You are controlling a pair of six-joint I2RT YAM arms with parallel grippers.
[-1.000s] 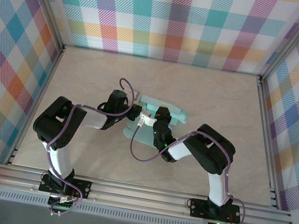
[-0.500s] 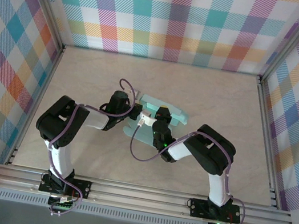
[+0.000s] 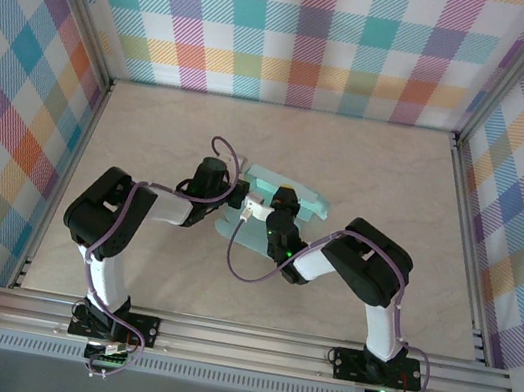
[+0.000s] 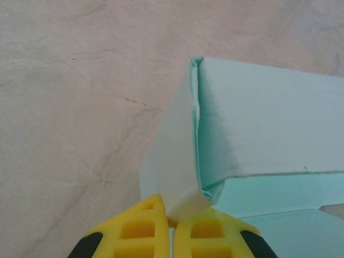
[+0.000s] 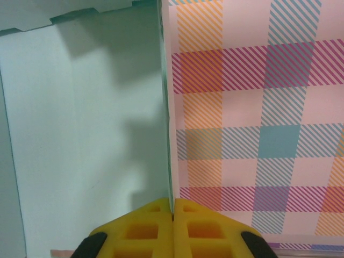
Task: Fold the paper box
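left end effector [image 4: 172, 219] pinched tight on a folded corner flap of the paper box [image 4: 258, 118] | right end effector [image 5: 173, 208] nipped shut on the thin edge of an upright card wall, same box | box sits around the middle of the worktop [image 3: 397, 179], right between both wrists, part folded

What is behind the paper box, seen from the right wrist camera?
Past the edge of the paper box, the checked wall is visible. Whatever lies directly behind the box itself is covered.
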